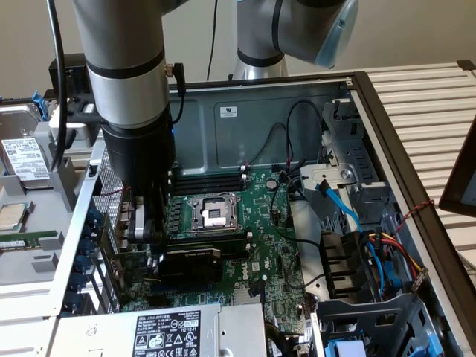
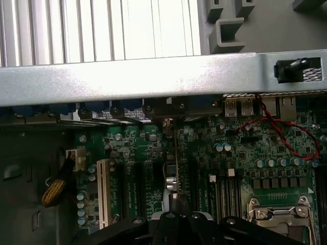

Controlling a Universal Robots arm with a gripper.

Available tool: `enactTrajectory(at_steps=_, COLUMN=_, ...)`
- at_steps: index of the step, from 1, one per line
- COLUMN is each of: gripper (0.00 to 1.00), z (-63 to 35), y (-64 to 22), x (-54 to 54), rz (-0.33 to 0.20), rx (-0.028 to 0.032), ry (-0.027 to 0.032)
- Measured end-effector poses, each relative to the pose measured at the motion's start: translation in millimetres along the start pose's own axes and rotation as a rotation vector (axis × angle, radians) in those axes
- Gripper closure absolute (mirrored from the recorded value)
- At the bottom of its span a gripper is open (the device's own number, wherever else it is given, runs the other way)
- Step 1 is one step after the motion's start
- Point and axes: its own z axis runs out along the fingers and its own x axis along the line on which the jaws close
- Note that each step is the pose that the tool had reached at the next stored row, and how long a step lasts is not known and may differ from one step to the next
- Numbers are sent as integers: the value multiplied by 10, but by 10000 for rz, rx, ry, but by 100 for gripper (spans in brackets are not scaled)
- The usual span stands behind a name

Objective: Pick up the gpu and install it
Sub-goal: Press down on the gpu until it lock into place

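Pincer (image 1: 141, 227) closed tight, low over motherboard (image 1: 260, 223), beside seated gpu (image 1: 190, 264).

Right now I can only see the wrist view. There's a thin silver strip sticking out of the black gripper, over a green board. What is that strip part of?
Observer: In the exterior view, the gripper is shut at the end of the gpu. That's a small card with a black plastic shroud, and it's lying across the large green motherboard.
Operator: Where on the board is it?
Observer: It's right next to the square silver CPU socket, on the side facing the grey power supply box with the white label.
Operator: Are any wires touching it?
Observer: No. The flat blue cable and the red and yellow wires are off at the exterior view's right, apart from the card.
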Motion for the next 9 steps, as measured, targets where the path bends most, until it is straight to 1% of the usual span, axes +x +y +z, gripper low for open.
enactTrajectory(at_steps=4, gripper=89, z=-108, y=-15, x=2, rz=12, rx=-2, ry=6)
enactTrajectory(at_steps=9, gripper=89, z=-155, y=-91, x=4, rz=19, rx=-5, ry=10)
